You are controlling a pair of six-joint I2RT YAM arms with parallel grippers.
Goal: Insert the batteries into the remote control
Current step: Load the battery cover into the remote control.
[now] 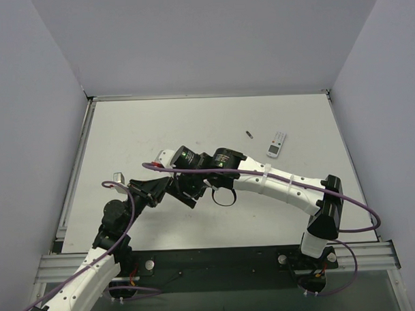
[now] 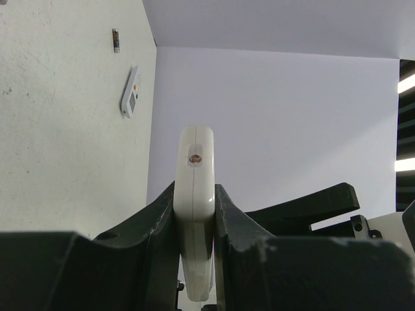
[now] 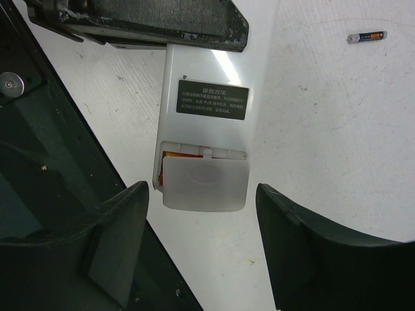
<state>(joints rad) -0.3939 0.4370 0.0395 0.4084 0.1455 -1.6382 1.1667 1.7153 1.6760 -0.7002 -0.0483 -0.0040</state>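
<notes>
My left gripper (image 2: 194,194) is shut on the remote control (image 2: 196,175), seen edge-on as a white body between the two black fingers. In the right wrist view the remote's white back (image 3: 206,84) faces the camera, with a dark label on it. Its white battery cover (image 3: 205,184) sits slightly out of line over the compartment. A sliver of the red batteries (image 3: 178,154) shows in the gap above the cover. My right gripper (image 3: 200,194) is open, its fingers either side of the cover end without touching it. In the top view both grippers meet left of centre (image 1: 171,187).
A white-faced remote with grey buttons (image 1: 277,144) lies at the back right, also in the left wrist view (image 2: 131,92). A small dark battery (image 1: 249,134) lies left of it, also in the wrist views (image 2: 116,40) (image 3: 366,37). Grey walls surround the table.
</notes>
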